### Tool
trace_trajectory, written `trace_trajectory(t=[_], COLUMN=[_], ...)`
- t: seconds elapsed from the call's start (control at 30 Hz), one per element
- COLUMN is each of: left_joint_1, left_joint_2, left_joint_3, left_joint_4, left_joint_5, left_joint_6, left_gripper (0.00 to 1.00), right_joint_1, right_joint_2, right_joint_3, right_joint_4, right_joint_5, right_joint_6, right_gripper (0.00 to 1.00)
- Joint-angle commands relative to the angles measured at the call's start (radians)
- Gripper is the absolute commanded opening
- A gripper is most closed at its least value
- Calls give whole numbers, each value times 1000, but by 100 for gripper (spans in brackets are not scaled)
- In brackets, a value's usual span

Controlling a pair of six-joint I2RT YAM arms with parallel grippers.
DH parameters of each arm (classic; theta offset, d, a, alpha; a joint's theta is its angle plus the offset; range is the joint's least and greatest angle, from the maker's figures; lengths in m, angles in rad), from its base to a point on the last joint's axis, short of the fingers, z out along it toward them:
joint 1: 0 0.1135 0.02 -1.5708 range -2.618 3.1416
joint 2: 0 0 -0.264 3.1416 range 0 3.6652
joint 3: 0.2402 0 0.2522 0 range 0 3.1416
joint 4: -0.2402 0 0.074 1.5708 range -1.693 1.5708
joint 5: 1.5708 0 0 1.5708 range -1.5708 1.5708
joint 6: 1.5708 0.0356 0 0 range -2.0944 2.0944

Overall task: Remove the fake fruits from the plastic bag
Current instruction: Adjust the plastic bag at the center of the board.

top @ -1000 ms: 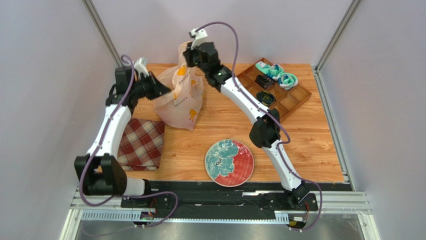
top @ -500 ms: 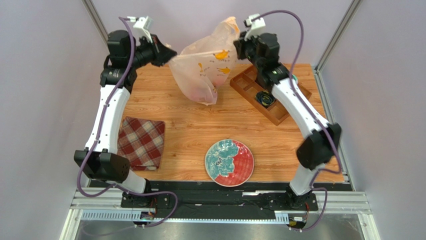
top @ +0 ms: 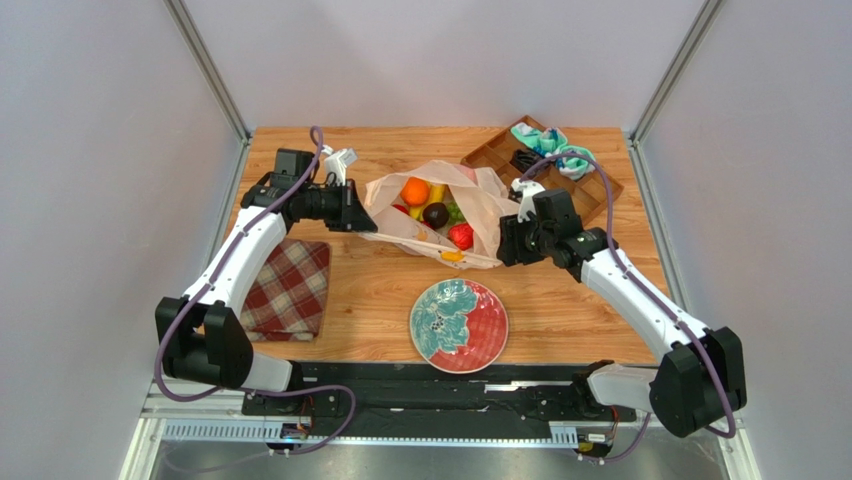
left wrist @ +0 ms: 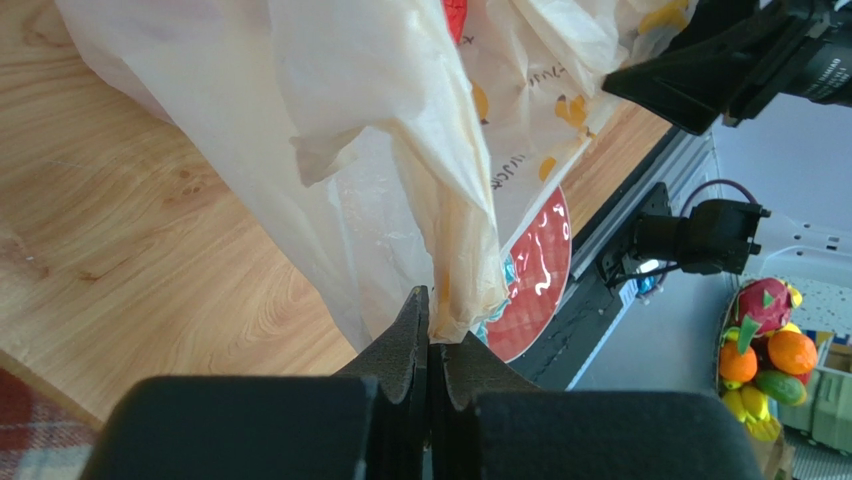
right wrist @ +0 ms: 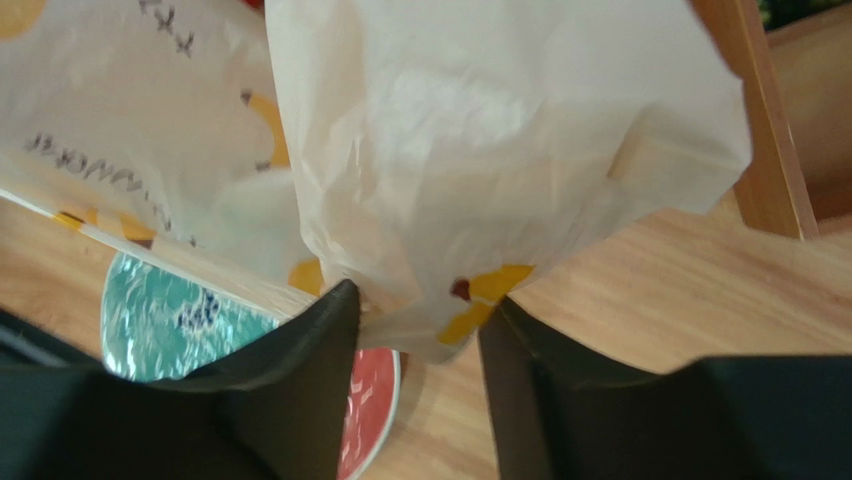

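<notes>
**Bag lowered to the table, its mouth spread open**

Half a second before, both arms were raised at the far edge and the bag hung in the air between them, with no fruit to be seen. Now the arms had come down and the bag (top: 480,205) lay on the table (top: 600,300), stretched between the two grippers, with its mouth open toward the top camera. The cloth (top: 285,285), the plate (top: 459,325) and the tray (top: 545,185) were in the same places as before.

On the left, the cloth lay at the near left part of the table. Beyond it, the left gripper (top: 350,208) was at the left edge of the bag. In the left wrist view its fingers (left wrist: 405,340) were closed tightly on a fold of the bag (left wrist: 400,130).

Inside the open bag the fruits were together: an orange (top: 415,190) at the far left, a dark round fruit (top: 435,214) in the middle, something green (top: 455,211) beside it, and a red strawberry (top: 461,236) at the near right. The plate was near the bag, on the near side.

On the right, the right gripper (top: 505,240) was at the right edge of the bag. In the right wrist view its fingers (right wrist: 320,340) stood apart with a bunch of the bag (right wrist: 480,150) between them. I could not tell if they pressed it. The tray was just behind.

The bag carried orange-yellow marks and a line of small dark letters (right wrist: 65,145), but they appeared upside down and I could not read them.
</notes>
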Motion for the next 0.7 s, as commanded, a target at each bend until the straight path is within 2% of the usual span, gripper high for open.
trace_trajectory(t=[0.0,0.17,0.27,0.37,0.47,0.57,0.67], left_joint_1=[7,-13,-16,-18,-18,-18,-18], left_joint_2=[-56,-65,-92,-115,-123,-119,-111], left_joint_3=[22,1,-30,-71,-91,-91,-91], left_joint_4=[-1,19,37,56,60,66,66], left_joint_5=[9,23,20,20,23,18,-8], left_joint_6=[30,18,10,-2,-1,5,10], left_gripper=[0,0,0,0,0,0,0], right_joint_1=[-10,30,88,165,191,213,231], right_joint_2=[-105,-107,-84,-10,111,243,333], right_joint_3=[244,485,527,519,506,495,460], right_joint_4=[-238,-335,-298,-220,-139,-57,-40], right_joint_5=[-101,-192,-197,-192,-208,-107,-89], right_joint_6=[-101,-242,-306,-391,-360,-248,-130], right_gripper=[62,63,62,55,46,41,34])
